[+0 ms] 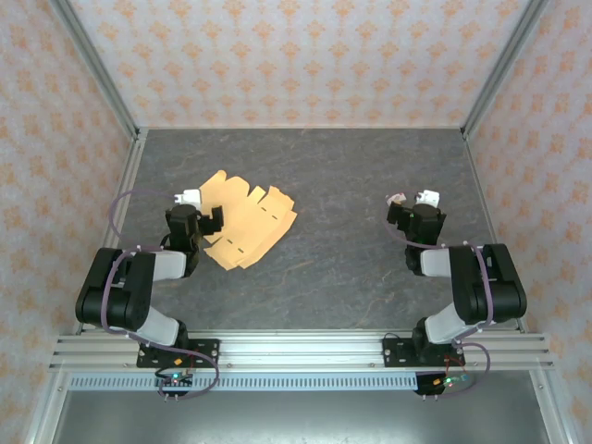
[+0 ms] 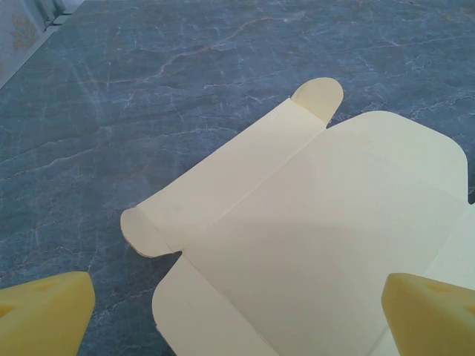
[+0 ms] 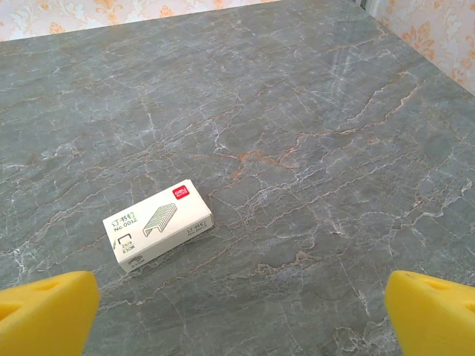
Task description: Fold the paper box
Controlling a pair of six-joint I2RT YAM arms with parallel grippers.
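Left wrist view: left gripper [image 2: 237, 315] spread above the flat paper box [image 2: 319, 215]. Thin, probably floppy sheet; pinch an edge flap.

The paper box [image 2: 319, 237] runs off the right and bottom edges of the left wrist view. From above, the left gripper [image 1: 199, 219] hides its near-left flaps. The right gripper's [image 3: 237, 326] yellow fingertips [image 3: 44, 311] are cropped at the bottom corners. The staple box's [image 3: 158, 225] fine print is too small to read.
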